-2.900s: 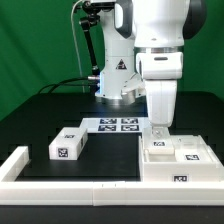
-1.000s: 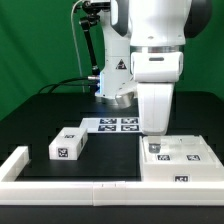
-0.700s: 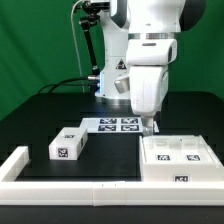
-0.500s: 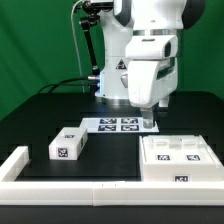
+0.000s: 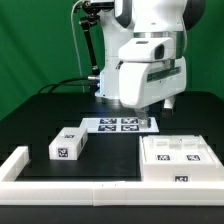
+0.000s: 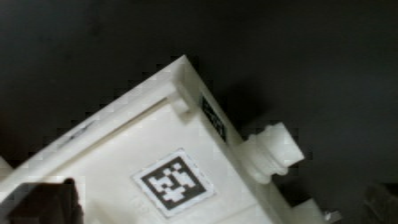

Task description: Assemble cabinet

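Exterior view shows the cabinet [image 5: 178,160] lying low on the black tabletop [image 5: 60,115], at the front toward the exterior view's right, just against the white rail [image 5: 60,185]. It looks partly built. Smaller tagged pieces seem seated in its top, while one loose block [image 5: 68,144] sits well apart toward the exterior view's left, so I'd judge that part is yet to be fitted. The cabinet's long axis runs across the view, with tagged faces pointing up and toward the camera. The end effector [image 6: 205,200] hangs above its far corner, fingers spread wide, holding nothing.
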